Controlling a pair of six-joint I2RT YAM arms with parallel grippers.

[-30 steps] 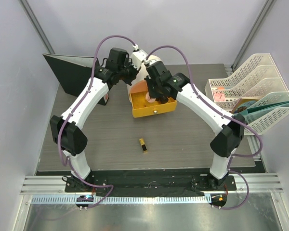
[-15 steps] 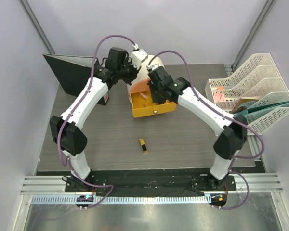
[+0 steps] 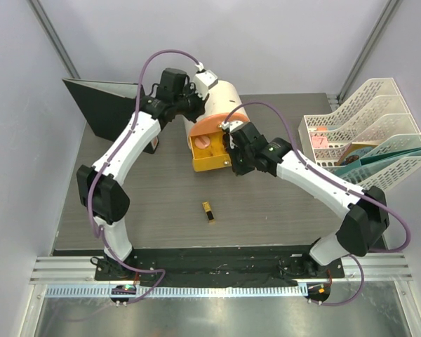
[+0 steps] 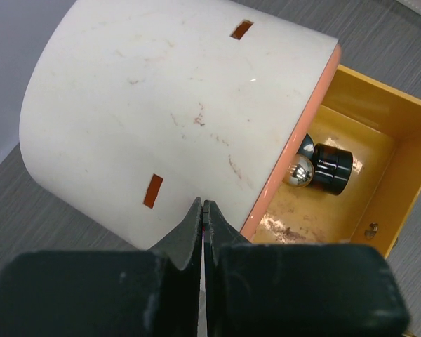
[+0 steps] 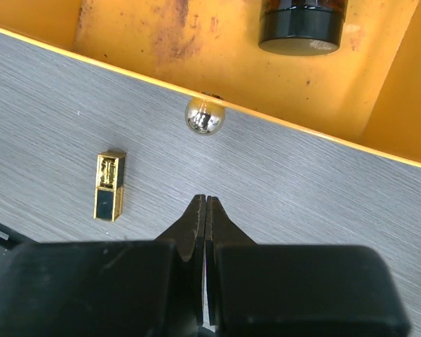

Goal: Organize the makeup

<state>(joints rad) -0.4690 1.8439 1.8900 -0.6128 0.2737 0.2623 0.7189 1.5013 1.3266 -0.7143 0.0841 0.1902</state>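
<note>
Gold-and-black lipstick (image 5: 110,185) lies flat on the grey table (image 5: 302,182), apart from the yellow drawer (image 5: 196,63); any print on it is too small to read. One black jar (image 5: 303,24) sits inside the drawer. Pinched together and empty, the right gripper (image 5: 205,203) hovers near the silver knob (image 5: 204,116). The left gripper (image 4: 202,207), likewise closed, is over the cream box (image 4: 161,105).

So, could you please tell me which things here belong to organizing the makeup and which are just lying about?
Job in hand:
- black-and-gold lipstick, on the table
- round pink compact and small black jar, in the yellow drawer of the cream-and-orange cylindrical box

Just lying about:
- black folder, back left
- white plastic file rack, far right
</note>
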